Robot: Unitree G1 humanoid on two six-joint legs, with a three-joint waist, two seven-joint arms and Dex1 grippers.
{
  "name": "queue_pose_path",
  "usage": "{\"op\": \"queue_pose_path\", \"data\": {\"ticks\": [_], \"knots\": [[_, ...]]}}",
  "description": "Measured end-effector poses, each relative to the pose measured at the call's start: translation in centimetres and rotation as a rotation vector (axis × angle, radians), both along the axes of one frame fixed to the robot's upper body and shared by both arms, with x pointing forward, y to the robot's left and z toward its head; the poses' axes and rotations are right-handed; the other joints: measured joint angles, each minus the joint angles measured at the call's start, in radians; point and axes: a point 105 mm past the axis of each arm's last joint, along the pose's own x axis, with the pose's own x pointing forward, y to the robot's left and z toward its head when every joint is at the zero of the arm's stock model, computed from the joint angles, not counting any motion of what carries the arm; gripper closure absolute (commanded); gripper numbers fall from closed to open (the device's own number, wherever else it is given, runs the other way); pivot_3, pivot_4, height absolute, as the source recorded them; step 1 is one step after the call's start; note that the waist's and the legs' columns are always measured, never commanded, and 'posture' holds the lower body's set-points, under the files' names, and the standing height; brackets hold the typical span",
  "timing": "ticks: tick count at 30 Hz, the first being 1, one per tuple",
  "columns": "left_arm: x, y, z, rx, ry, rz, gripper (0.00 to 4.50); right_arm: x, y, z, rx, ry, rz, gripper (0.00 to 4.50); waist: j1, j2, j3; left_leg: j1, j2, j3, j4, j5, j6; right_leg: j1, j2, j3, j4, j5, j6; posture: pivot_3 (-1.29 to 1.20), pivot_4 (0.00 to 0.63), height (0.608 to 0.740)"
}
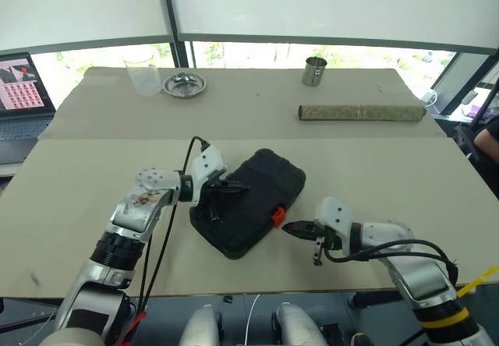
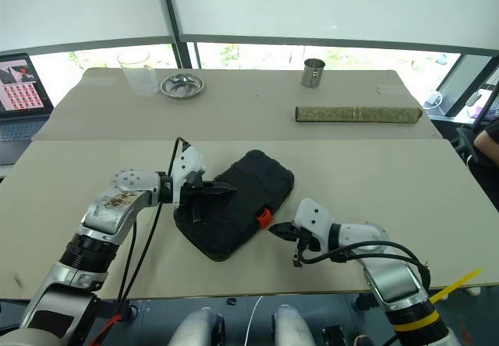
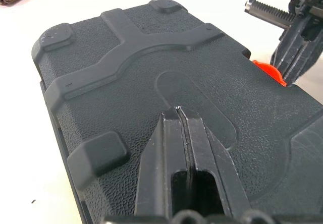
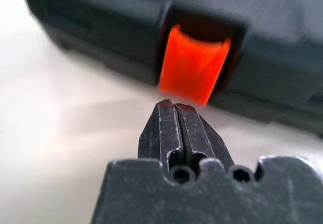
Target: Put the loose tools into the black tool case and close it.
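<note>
Looking at the table, I see the black tool case (image 1: 251, 199) lying closed near the front edge, its long axis running diagonally from near-left to far-right. My left gripper (image 1: 231, 188) is clenched, holds nothing, and its tips rest on the lid. On the case's right side sits the orange latch (image 4: 193, 65). My right gripper (image 1: 290, 227) is clenched too, empty, just beside that latch.

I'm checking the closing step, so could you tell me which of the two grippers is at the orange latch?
The right gripper: shut, its tip just short of the orange latch. The left gripper, also shut, is over the case lid.
</note>
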Motion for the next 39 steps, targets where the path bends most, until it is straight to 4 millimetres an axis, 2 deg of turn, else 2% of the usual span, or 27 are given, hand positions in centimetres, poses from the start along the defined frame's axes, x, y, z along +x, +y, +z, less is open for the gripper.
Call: {"op": "queue_pose_path", "data": {"ticks": [12, 29, 31, 33, 34, 35, 36, 37, 39], "knots": [[-0.2, -0.1, -0.3, -0.001, 0.013, -0.009, 4.5, 0.8, 0.6, -0.5, 0.021, 0.019, -0.006, 4.47, -0.009, 0.0, 0.0, 0.013, 0.002, 0.0, -0.001, 0.0, 0.0, 0.011, 0.002, 0.001, 0.0, -0.005, 0.005, 0.0, 0.15, 0.74], [-0.6, 0.0, -0.8, 0.0, 0.038, -0.006, 4.5, 1.5, 1.9, -1.1, 0.053, 0.033, -0.016, 4.47, -0.024, 0.0, 0.0, 0.017, 0.003, -0.001, -0.001, 0.0, 0.0, 0.014, 0.005, 0.002, 0.0, -0.005, 0.004, 0.0, 0.15, 0.74], [-0.7, -0.1, -0.7, -0.03, 0.026, -0.007, 4.5, 1.5, 1.8, -1.1, 0.049, 0.034, -0.016, 4.47, -0.024, 0.001, 0.0, 0.017, 0.003, -0.001, -0.002, 0.0, 0.0, 0.013, 0.005, 0.002, 0.0, -0.005, 0.004, 0.0, 0.15, 0.74], [-1.0, 0.0, 0.1, -0.145, 0.022, 0.001, 4.5, 1.0, 1.4, -1.0, 0.049, 0.028, -0.015, 4.47, -0.023, 0.002, 0.0, 0.014, 0.003, -0.001, -0.002, 0.0, 0.0, 0.012, 0.004, 0.002, 0.0, -0.005, 0.003, 0.0, 0.15, 0.74], [-1.3, 0.1, 0.5, -0.187, 0.025, -0.004, 3.97, 0.8, 1.3, -0.7, 0.059, 0.027, -0.008, 4.5, -0.021, 0.001, 0.0, 0.011, 0.003, -0.002, -0.001, 0.0, 0.0, 0.009, 0.004, 0.002, 0.0, -0.005, 0.003, 0.0, 0.15, 0.74], [-1.6, 0.4, 0.7, -0.22, 0.03, -0.004, 3.8, 0.4, 1.1, -0.2, 0.074, 0.02, 0.002, 4.21, -0.021, 0.001, 0.0, 0.008, 0.003, -0.002, -0.001, 0.0, 0.0, 0.007, 0.003, 0.002, 0.0, -0.004, 0.001, 0.0, 0.15, 0.74], [-2.0, 1.1, 0.9, -0.234, 0.027, 0.003, 3.43, 0.1, 0.5, 0.3, 0.088, 0.014, 0.003, 3.88, -0.022, 0.001, 0.0, 0.005, 0.003, -0.002, -0.001, 0.0, 0.0, 0.003, 0.003, 0.002, 0.0, -0.002, -0.001, 0.0, 0.15, 0.74], [-2.2, 2.1, 1.1, -0.23, 0.015, 0.02, 3.22, 0.0, -0.2, 0.7, 0.089, 0.008, -0.002, 3.73, -0.022, 0.0, 0.001, 0.002, 0.003, -0.004, -0.002, 0.0, 0.0, 0.0, 0.003, 0.003, 0.0, -0.001, -0.002, 0.0, 0.15, 0.74], [-2.6, 4.6, 1.6, -0.198, -0.017, 0.077, 2.29, -0.3, -1.7, 1.3, 0.087, 0.004, -0.019, 2.92, -0.024, 0.0, 0.001, -0.001, 0.003, -0.006, -0.002, 0.0, 0.001, -0.004, 0.003, 0.003, 0.0, -0.001, -0.002, 0.0, 0.15, 0.74]]}}
